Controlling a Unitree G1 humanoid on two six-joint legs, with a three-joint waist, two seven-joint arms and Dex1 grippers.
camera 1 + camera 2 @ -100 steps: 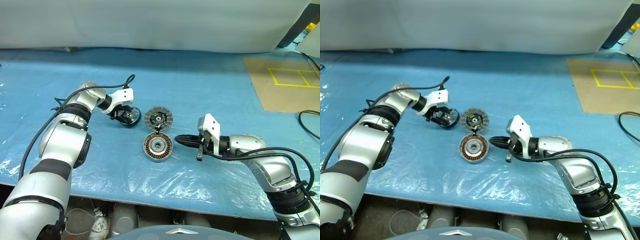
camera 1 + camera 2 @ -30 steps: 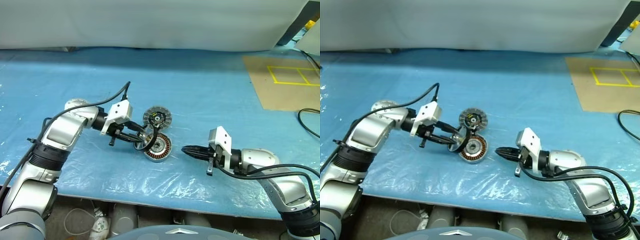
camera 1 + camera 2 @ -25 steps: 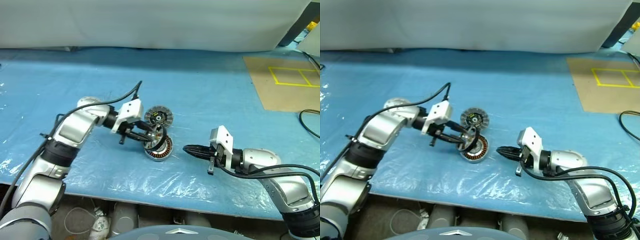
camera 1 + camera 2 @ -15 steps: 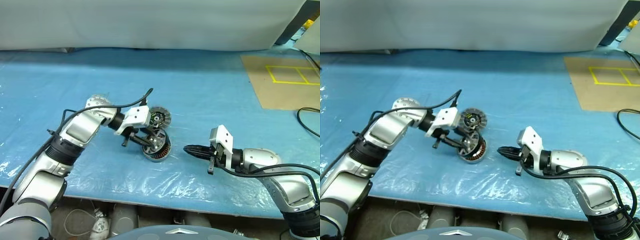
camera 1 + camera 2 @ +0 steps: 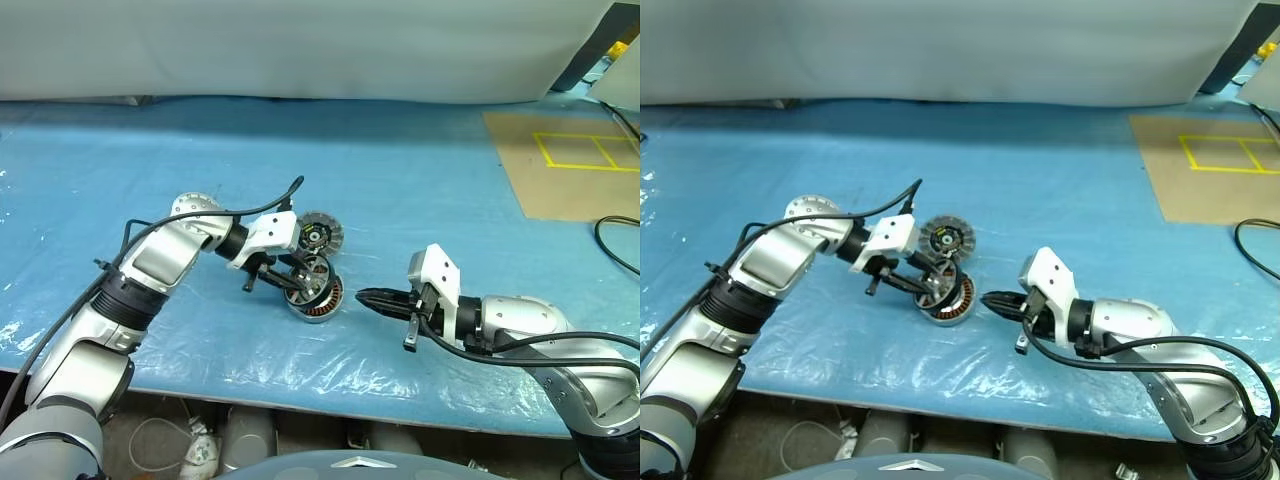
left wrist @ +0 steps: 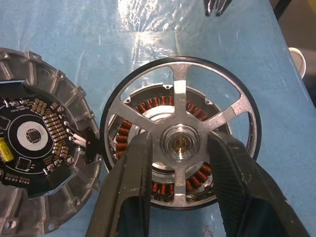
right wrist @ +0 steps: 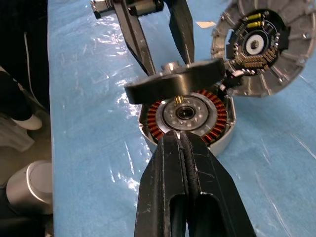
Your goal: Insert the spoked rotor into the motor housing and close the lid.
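spoked rotor point(image 6: 180, 143) in left pincer point(image 6: 180, 163) hovers above motor housing point(image 7: 185, 116)

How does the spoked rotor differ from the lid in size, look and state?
The spoked rotor is smaller than the lid. The rotor has open silver spokes in a black rim; the lid is a grey ribbed disc with a black centre. The left gripper holds the rotor tilted above the housing; the lid lies tilted beside it. Both are round.

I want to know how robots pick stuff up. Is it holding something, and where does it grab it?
Yes. The left hand holds the spoked rotor, a finger on each side of its silver hub, above the motor housing. The right hand is shut on nothing.
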